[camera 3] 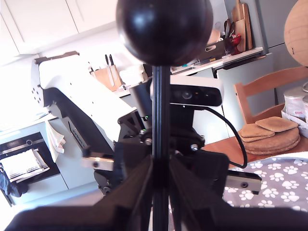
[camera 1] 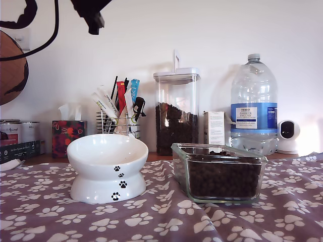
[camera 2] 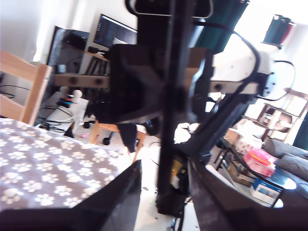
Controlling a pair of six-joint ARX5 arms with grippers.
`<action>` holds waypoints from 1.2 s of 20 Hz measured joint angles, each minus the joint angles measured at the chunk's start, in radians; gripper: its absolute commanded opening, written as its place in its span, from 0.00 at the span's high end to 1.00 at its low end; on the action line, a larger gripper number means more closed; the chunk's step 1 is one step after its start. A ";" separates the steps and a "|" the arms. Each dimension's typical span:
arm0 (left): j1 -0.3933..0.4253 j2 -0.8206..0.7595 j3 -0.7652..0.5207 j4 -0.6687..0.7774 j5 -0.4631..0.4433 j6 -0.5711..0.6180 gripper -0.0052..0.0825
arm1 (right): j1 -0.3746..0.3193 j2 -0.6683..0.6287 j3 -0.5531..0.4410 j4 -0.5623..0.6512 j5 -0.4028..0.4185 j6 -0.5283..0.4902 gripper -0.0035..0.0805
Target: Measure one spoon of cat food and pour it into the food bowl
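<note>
In the second wrist view my second gripper (camera 3: 161,162) is shut on the straight handle of the black spoon (camera 3: 163,29). The spoon's round cup stands at the far end and I cannot see inside it. In the first wrist view a dark straight bar (camera 2: 169,120) stands between the fingers of my first gripper (camera 2: 164,163); whether they clamp it is unclear. The white food bowl (camera 1: 107,166) with paw prints sits on the cloth at the exterior view's left. Cat food (camera 1: 222,177) fills a clear glass dish (camera 1: 218,151) to its right. Neither gripper is near them.
Behind, a tall lidded canister (camera 1: 176,111) of kibble, a water bottle (camera 1: 254,103), a holder of sticks (camera 1: 121,108), a tissue box (camera 1: 68,136) and tins (camera 1: 17,138). A black arm part (camera 1: 92,14) hangs at the exterior view's top left. The opposite arm (camera 3: 86,106) faces each wrist camera.
</note>
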 measured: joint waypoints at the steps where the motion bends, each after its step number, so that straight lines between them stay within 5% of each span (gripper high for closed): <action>1: -0.012 0.000 0.000 -0.001 -0.003 0.000 0.64 | 0.002 0.008 0.000 0.000 0.002 0.001 0.97; 6: -0.018 0.000 0.000 -0.031 -0.021 0.000 0.69 | 0.019 0.022 0.000 0.040 0.007 0.000 0.97; 11: -0.018 0.000 0.000 -0.038 -0.049 0.002 0.96 | 0.019 0.022 0.000 0.044 0.008 0.000 0.97; 18: -0.018 0.000 0.000 -0.042 -0.075 0.032 0.97 | 0.018 0.022 0.000 0.021 0.021 0.008 0.97; 21: -0.018 0.000 0.000 -0.042 -0.076 0.032 0.97 | 0.018 0.022 0.000 0.020 0.021 0.008 0.88; 24: -0.019 0.000 0.000 -0.042 -0.076 0.031 0.97 | 0.018 0.022 0.000 0.019 0.021 0.008 0.68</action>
